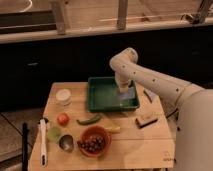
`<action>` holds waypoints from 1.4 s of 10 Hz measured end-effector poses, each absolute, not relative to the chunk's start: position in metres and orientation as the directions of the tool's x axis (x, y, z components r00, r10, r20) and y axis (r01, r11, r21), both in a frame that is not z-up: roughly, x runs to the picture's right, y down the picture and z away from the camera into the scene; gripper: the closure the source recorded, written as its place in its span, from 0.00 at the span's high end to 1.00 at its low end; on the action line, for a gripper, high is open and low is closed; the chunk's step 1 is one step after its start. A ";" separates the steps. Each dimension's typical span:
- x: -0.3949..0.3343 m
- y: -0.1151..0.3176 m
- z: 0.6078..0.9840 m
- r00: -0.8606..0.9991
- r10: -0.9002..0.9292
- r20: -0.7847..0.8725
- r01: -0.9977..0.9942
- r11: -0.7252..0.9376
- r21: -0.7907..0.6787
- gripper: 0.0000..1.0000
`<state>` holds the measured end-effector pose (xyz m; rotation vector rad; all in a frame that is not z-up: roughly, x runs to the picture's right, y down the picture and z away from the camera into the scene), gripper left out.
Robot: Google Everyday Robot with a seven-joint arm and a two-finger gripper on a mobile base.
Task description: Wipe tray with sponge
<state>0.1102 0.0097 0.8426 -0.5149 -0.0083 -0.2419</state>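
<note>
Tool [125, 95] hangs over one sponge [127, 97] and one tray [100, 95].
</note>
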 end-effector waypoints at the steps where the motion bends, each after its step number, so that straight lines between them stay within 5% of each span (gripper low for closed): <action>1: 0.109 0.011 0.845 0.970 -0.229 0.075 0.236 0.841 -0.486 0.01; 14: 0.082 0.027 0.885 0.947 -0.270 0.175 0.322 0.816 -0.481 0.01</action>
